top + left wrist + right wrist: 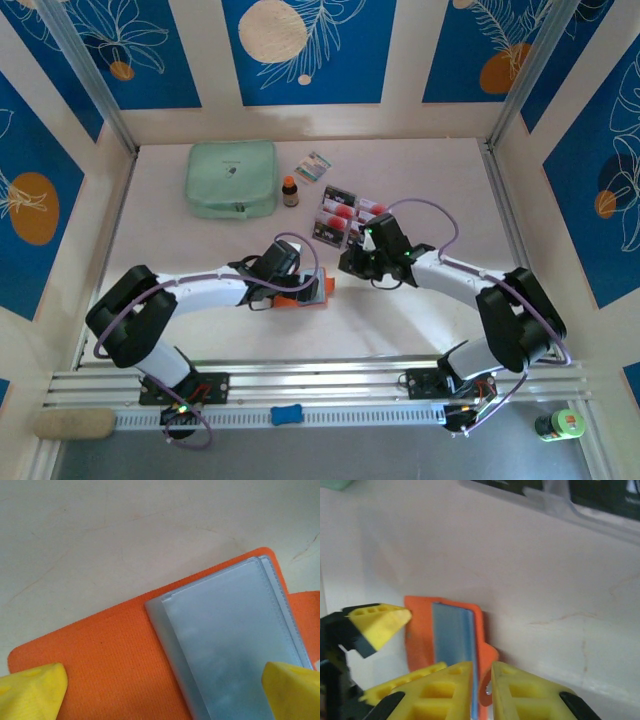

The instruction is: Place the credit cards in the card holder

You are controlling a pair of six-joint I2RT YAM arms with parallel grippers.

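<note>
L claw wide open over orange card holder, mid tabletop. R wrist cam: R claw narrow, holder's orange strap beyond tips, nothing gripped. Top cam: credit cards lie beyond holder, right of mint pouch

From above, the left gripper covers most of the card holder, only orange edges and some pale pockets peeking out; the right arm overlaps the nearest of the credit cards; the bottle has a label too small to read; at the left wrist, the holder runs off the lower and right edges; at the right wrist, the right gripper is empty, with the holder's orange strap seen beyond its fingers; the dark shapes along the top are too blurred to name.
</note>
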